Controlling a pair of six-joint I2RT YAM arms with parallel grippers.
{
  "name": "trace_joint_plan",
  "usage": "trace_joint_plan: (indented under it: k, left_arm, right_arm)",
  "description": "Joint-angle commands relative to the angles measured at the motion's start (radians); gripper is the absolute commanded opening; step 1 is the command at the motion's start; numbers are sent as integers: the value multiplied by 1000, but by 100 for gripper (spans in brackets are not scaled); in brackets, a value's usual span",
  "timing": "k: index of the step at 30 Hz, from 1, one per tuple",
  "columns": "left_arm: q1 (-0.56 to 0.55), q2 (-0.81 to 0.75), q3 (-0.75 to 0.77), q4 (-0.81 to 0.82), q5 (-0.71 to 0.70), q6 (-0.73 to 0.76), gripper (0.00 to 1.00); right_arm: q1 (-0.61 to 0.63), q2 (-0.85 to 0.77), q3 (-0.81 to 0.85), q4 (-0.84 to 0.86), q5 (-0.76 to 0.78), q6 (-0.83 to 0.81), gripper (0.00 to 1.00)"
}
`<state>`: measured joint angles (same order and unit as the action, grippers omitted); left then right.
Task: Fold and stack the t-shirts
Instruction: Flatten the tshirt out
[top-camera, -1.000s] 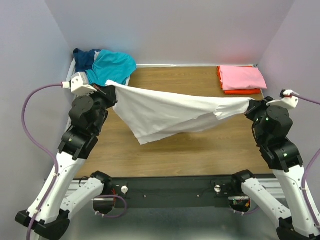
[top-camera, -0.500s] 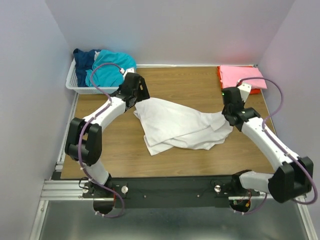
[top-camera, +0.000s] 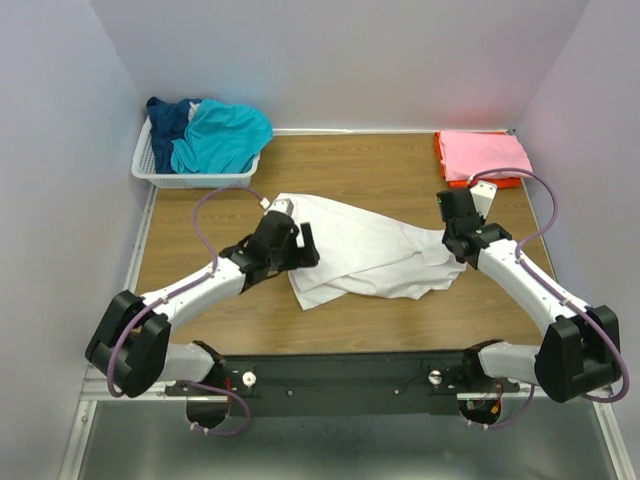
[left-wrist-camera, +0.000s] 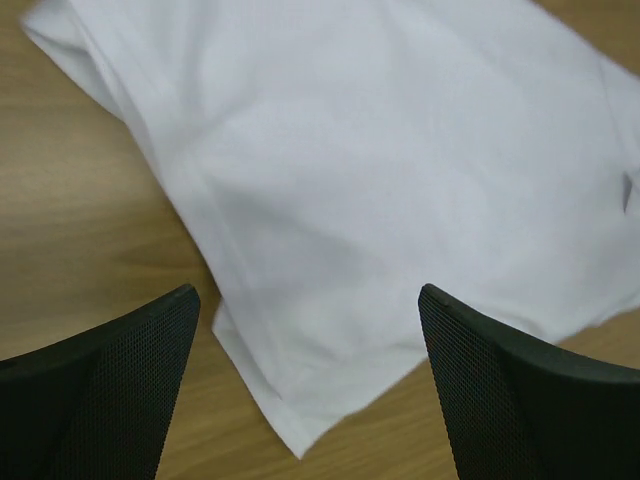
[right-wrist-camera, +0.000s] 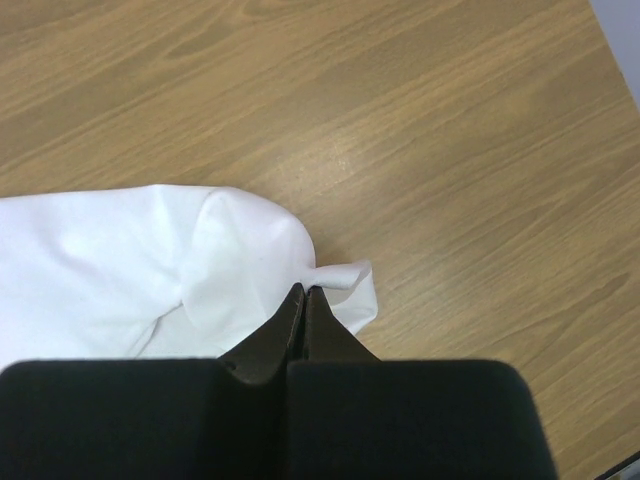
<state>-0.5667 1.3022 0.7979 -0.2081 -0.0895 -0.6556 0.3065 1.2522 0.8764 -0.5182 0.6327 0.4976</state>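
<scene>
The white shirt (top-camera: 370, 255) lies crumpled on the table (top-camera: 400, 165), spread between your two claws. It is partly doubled over, with layered hems showing on its near side.

Your left claw (top-camera: 308, 250) hangs over the shirt's left end with its jaws wide apart and nothing between them. In the left wrist view the white shirt (left-wrist-camera: 400, 180) fills the space ahead of the left claw (left-wrist-camera: 308, 295), and a folded corner lies just below the gap between the fingers. Bare wood shows to the claw's left.

Your right claw (top-camera: 455, 240) is at the shirt's right end, jaws pressed together. In the right wrist view the right claw (right-wrist-camera: 303, 290) pinches a small pucker of the white shirt (right-wrist-camera: 120, 270) at its tips. The cloth trails off to the claw's left, with bare table ahead and to its right.

Beyond the right claw, well apart from it, a folded pink shirt (top-camera: 485, 155) rests on a folded orange shirt (top-camera: 480, 183).

Beyond the left claw, off to its left, a white basket (top-camera: 190, 180) holds a teal shirt (top-camera: 225, 135) and a navy shirt (top-camera: 170, 115), both bunched.
</scene>
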Motion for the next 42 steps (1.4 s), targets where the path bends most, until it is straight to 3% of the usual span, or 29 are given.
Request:
trace_joint_plan:
  k: [1, 3, 6, 9, 13, 42]
  left_arm:
    - [-65, -23, -156, 42, 85, -159, 94]
    - [-85, -55, -219, 93, 125, -194, 86]
    - [-107, -112, -258, 111, 97, -230, 82]
    - [-114, -116, -263, 115, 99, -219, 65]
    - [-122, -90, -246, 116, 97, -203, 54]
    - [-136, -32, -241, 36, 11, -179, 50]
  right_arm:
    - [-3, -14, -19, 17, -11, 24, 1]
    - [-3, -14, -22, 21, -14, 22, 1]
    - [-4, -19, -27, 24, -22, 19, 1]
    - [-3, -14, -30, 30, -28, 21, 1]
    - [-3, -8, -34, 32, -33, 18, 1]
    - [-4, -34, -51, 34, -30, 7, 1]
